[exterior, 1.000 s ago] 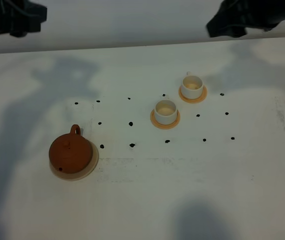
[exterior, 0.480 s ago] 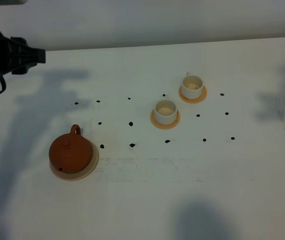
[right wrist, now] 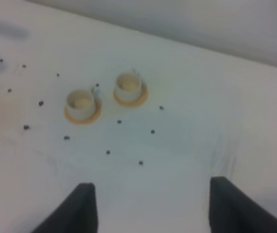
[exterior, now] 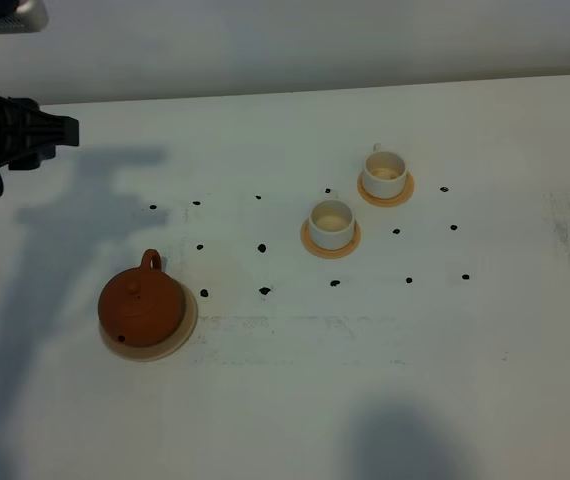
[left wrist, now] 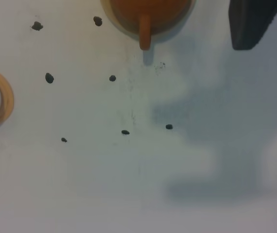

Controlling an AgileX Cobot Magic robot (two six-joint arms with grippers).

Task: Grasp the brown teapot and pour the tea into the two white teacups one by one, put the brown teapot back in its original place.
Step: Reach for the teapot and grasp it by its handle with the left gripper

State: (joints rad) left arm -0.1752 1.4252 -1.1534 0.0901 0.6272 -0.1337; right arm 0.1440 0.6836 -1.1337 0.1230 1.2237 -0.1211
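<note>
Teapot (exterior: 142, 305): upright on the beige disc (exterior: 187, 328), in the left half of the worktop (exterior: 285, 400), handle toward the far edge, nothing touching it. Near cup (exterior: 332, 222) and far cup (exterior: 384, 173): each on an orange coaster (exterior: 331, 250), right of centre, near each other but apart. Black marks (exterior: 264, 291) dot the worktop between teapot and cups.

Left gripper (exterior: 60, 130): at the far left, well apart from the teapot. Only one finger (left wrist: 252, 22) shows, but it is part open and empty.

Right gripper (right wrist: 148, 211): jaws spread, empty, above the worktop.

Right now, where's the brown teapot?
In the exterior high view the brown teapot sits on the beige coaster at the lower left of the table, left of and nearer the camera than the closer white teacup.
</note>
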